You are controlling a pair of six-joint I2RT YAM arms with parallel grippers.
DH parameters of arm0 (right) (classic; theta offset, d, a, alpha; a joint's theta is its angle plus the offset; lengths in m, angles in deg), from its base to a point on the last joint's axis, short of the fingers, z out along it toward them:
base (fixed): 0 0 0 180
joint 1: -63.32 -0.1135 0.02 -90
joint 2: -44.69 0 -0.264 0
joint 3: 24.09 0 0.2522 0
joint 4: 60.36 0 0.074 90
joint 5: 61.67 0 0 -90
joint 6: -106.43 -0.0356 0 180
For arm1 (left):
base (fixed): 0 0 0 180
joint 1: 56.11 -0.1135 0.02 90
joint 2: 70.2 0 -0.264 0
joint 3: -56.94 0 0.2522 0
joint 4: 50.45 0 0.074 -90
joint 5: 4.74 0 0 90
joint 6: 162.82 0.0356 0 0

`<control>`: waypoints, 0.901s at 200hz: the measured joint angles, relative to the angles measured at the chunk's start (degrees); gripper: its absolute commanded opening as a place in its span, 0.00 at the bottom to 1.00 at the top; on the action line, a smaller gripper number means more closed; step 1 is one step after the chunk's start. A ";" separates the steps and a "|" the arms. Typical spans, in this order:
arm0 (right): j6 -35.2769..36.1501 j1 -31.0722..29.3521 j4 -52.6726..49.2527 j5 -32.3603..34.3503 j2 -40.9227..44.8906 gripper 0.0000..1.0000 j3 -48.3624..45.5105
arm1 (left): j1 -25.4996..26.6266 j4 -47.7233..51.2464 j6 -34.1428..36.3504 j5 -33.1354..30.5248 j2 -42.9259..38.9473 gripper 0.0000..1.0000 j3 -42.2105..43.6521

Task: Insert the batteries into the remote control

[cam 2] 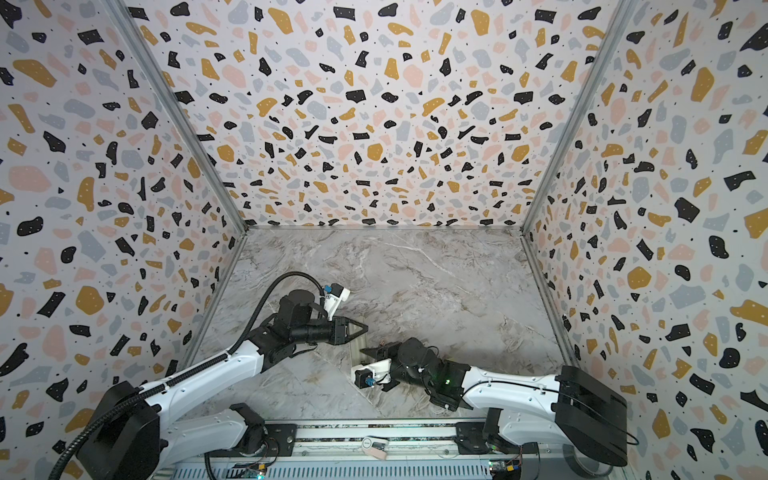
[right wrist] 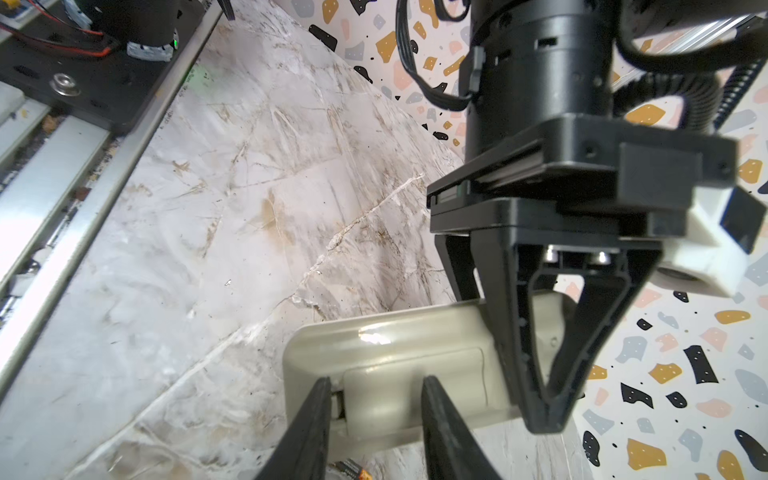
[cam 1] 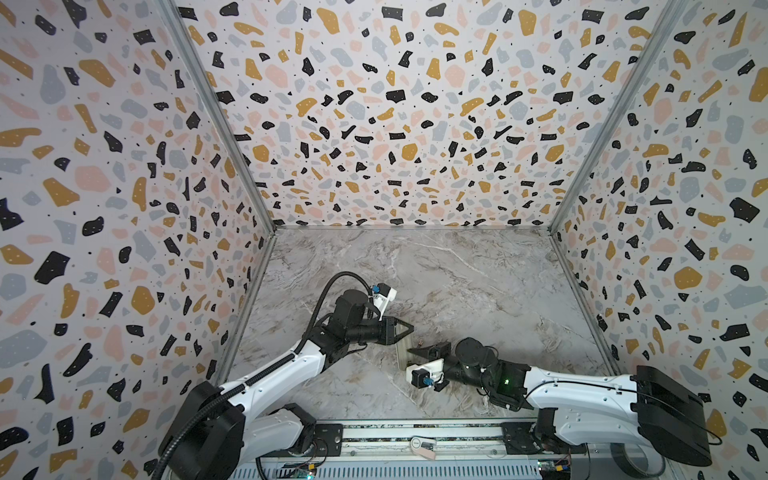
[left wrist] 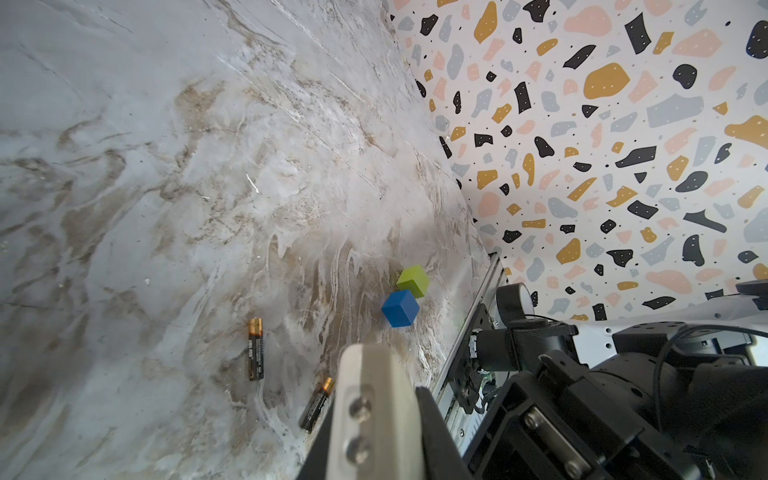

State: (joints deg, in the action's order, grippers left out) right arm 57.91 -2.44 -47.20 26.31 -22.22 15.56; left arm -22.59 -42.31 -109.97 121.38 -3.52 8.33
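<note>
- Right wrist view: my right gripper [right wrist: 376, 380], spread, sits at the remote control's [right wrist: 399, 340] end edge.
- My left gripper [right wrist: 544, 417] pinches it; open table [cam 1: 457, 270] lies far.

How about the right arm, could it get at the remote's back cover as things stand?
Likely yes: the right tool straddles the cover on the remote, fingers apart, nothing between. The shut left tool sits beside the cover, not over it.
</note>
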 measured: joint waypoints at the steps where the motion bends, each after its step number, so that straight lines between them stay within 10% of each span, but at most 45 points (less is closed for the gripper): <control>1: 0.00 0.00 0.00 0.00 0.00 0.38 0.00 | 0.00 0.00 0.00 -0.02 0.00 0.00 0.00; 180: 5.60 -3.78 4.17 9.53 -4.72 0.47 0.22 | -0.48 1.33 1.55 -2.21 -0.02 0.00 0.66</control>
State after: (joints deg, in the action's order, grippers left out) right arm 63.50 -6.22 -43.03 35.84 -26.94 15.77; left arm -23.08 -40.98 -108.42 119.17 -3.55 8.98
